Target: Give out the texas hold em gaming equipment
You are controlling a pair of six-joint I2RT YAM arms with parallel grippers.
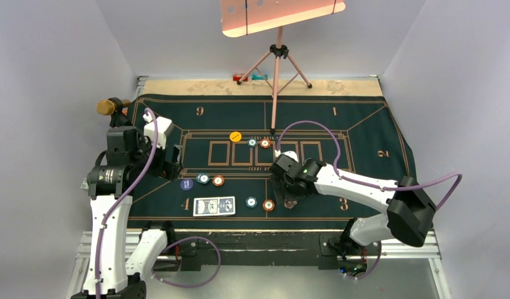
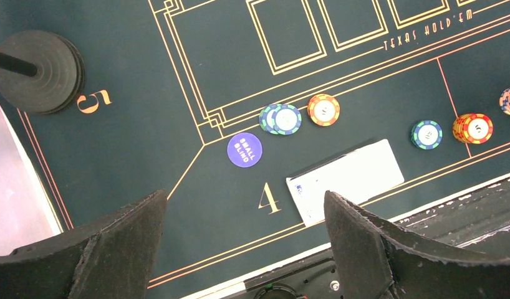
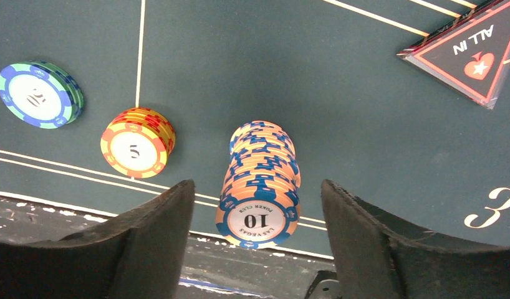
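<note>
Left hand hangs released above the left part of the dark green mat in the view from above, and we see nothing in its grasp. The right hand is low over the near part of the mat, close to the number 3; from this view we cannot tell its state well. Near the number 4 the playing cards lie face down, the blue disc lies just beside them on the far left side, and the yellow disc lies well apart, by the row of gold boxes. In the left wrist view the two fingers stand wide apart and hold nothing; beyond them we read SMALL BLIND on the blue disc, with the teal chips and an orange chip just beside it, and the playing cards on the right, near the edge of the mat. In the right wrist view the fingers stand on both sides of a tall stack of orange and blue chips marked 10, with a gap on each side, so this hand is released also and grasps nothing. Left of it stand a yellow and red stack marked 5 and a green and blue stack marked 20. The red triangular marker, reading ALL IN, lies well apart at the upper right.
</note>
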